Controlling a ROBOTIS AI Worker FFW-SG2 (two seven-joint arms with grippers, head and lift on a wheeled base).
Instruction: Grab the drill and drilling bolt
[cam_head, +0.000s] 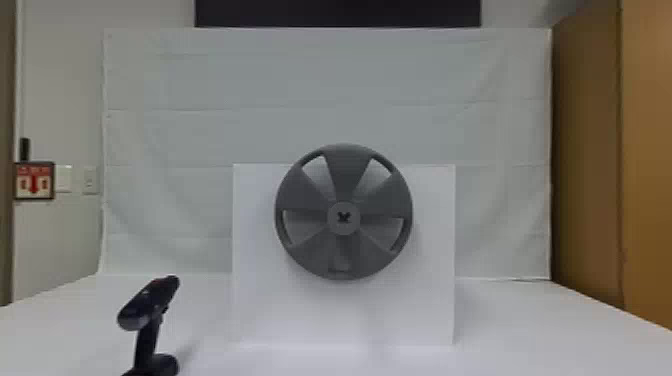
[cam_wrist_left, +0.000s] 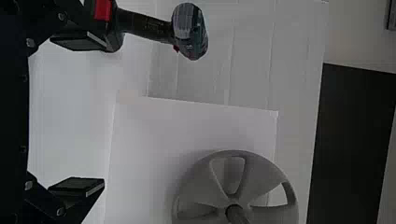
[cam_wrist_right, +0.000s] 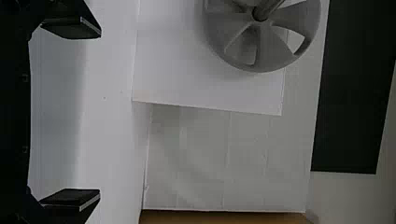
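The left tool (cam_wrist_left: 99, 113) is spread wide, its two flat black fingers well apart with nothing gripped between them; the right tool (cam_wrist_right: 99, 113) is likewise wide and holds nothing.

One drill (cam_head: 147, 307) stands on the bench (cam_head: 205, 362), at the robot's left, near the head view's bottom edge. Its handle is upright with a slight lean, and its barrel slants across the top: the long axis runs from the thick near end, on the left, to a slimmer far end, forward and to the right. The casing is dark and rounded, with a red trigger (cam_wrist_left: 175, 48) and a broad base bearing a red patch.

Farther on, to the drill's right, is one grey wheel (cam_head: 344, 165), upright and facing the robot, smooth and matt, with five wedge-shaped openings. One cylindrical rod (cam_wrist_left: 240, 215) juts from its hub toward the robot; a dark cross-shaped recess marks the centre. I cannot tell which part is the bolt.

Behind the wheel stands one flat white board (cam_head: 260, 310), then one creased pale cloth (cam_head: 200, 135), a black panel (cam_head: 337, 12) above and brown panelling (cam_head: 587, 165) on the right.
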